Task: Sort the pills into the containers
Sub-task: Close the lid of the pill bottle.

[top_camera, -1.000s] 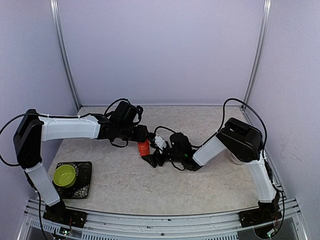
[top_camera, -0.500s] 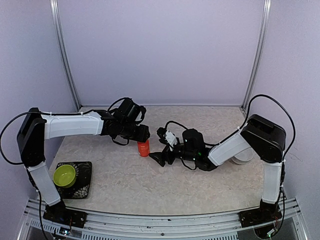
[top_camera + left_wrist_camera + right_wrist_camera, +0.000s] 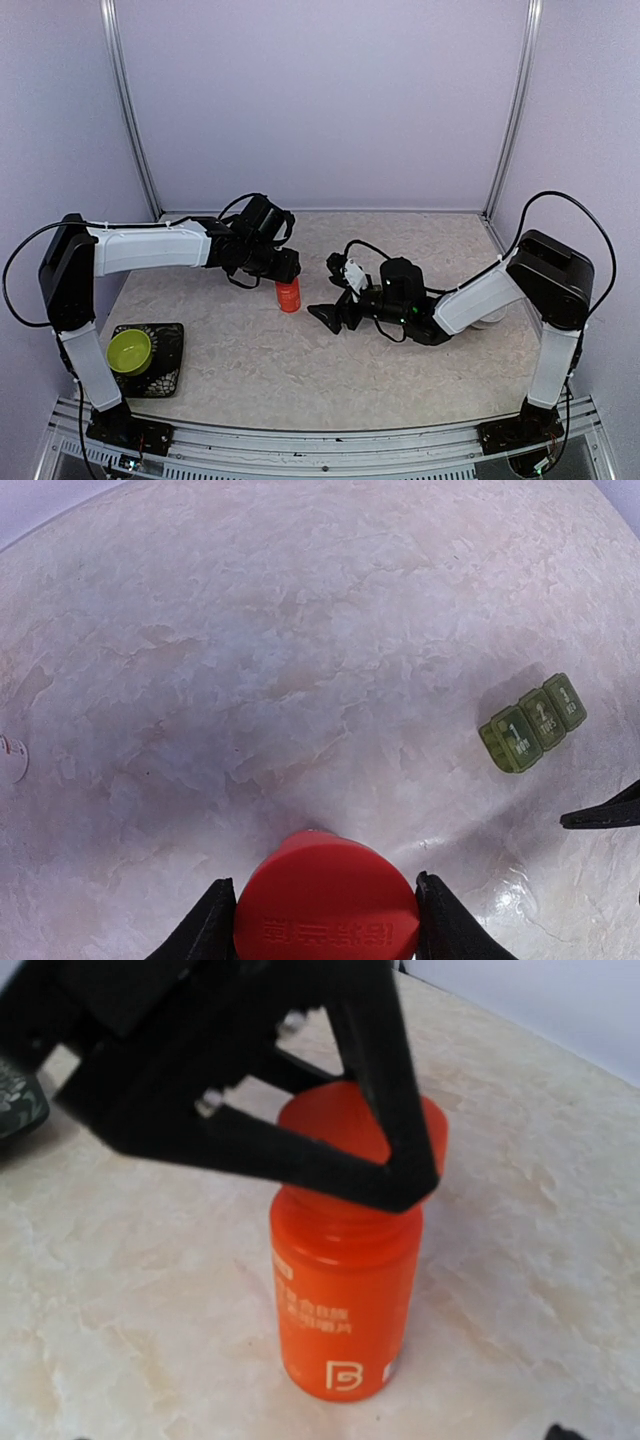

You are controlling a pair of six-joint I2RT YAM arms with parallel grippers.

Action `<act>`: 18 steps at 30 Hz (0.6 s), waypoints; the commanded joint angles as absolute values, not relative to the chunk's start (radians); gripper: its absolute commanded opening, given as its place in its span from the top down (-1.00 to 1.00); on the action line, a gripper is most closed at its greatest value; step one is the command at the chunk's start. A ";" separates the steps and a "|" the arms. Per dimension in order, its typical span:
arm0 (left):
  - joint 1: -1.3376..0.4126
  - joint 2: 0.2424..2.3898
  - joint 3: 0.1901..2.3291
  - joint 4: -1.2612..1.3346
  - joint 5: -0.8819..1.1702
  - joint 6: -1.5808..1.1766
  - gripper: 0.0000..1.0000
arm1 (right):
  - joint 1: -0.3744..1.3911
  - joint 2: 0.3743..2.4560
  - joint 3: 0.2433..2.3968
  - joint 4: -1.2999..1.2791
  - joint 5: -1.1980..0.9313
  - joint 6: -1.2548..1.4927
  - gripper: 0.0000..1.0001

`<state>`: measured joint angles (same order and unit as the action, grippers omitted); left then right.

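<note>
Pill box (image 3: 533, 723) right of bottle (image 3: 288, 295) (apart)

- bottle (image 3: 345, 1290): orange, white lettering (cap (image 3: 325, 895) a deeper red)
- pill box (image 3: 532, 723), two o'clock from cap: dark green, pale digits
- table (image 3: 250, 630): cream, marbled
- bowl (image 3: 128, 350): lime-green

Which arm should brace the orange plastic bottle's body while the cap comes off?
Right. The right gripper faces the bare side of the orange plastic bottle, empty, jaws apart; the left gripper clamps its red cap from above.
</note>
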<state>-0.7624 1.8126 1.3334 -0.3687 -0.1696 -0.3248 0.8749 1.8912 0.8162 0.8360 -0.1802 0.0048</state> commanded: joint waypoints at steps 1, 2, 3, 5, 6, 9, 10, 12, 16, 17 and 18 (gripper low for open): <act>-0.753 1.830 1.369 -0.436 -0.183 -0.296 0.29 | 0.883 1.856 0.802 0.852 -0.175 0.009 -0.93; -0.753 1.830 1.378 -0.446 -0.185 -0.293 0.29 | 0.882 1.856 0.804 0.850 -0.175 0.010 -0.93; -0.753 1.830 1.385 -0.453 -0.186 -0.290 0.29 | 0.883 1.855 0.804 0.850 -0.176 0.010 -0.93; -0.753 1.828 1.397 -0.467 -0.184 -0.285 0.29 | 0.883 1.854 0.805 0.850 -0.174 0.011 -0.93; -0.753 1.827 1.401 -0.470 -0.178 -0.282 0.29 | 0.884 1.853 0.805 0.851 -0.174 0.011 -0.93; -0.753 1.832 1.407 -0.476 -0.166 -0.279 0.29 | 0.883 1.850 0.806 0.850 -0.173 0.009 -0.93; -0.752 1.833 1.406 -0.473 -0.163 -0.280 0.29 | 0.884 1.851 0.807 0.851 -0.174 0.009 -0.93; -0.749 1.839 1.399 -0.463 -0.142 -0.284 0.29 | 0.883 1.849 0.808 0.848 -0.174 0.009 -0.93; -0.744 1.856 1.396 -0.452 -0.127 -0.288 0.28 | 0.884 1.842 0.804 0.846 -0.172 0.007 -0.94; -0.742 1.860 1.395 -0.450 -0.120 -0.288 0.28 | 0.883 1.840 0.804 0.844 -0.173 0.006 -0.94; -0.740 1.862 1.393 -0.447 -0.117 -0.289 0.28 | 0.883 1.838 0.803 0.843 -0.171 0.006 -0.94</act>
<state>-0.7513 1.8324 1.3823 -0.4419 -0.1417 -0.2977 0.8749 1.8751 0.8146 0.8356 -0.1783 0.0048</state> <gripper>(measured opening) 0.530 0.968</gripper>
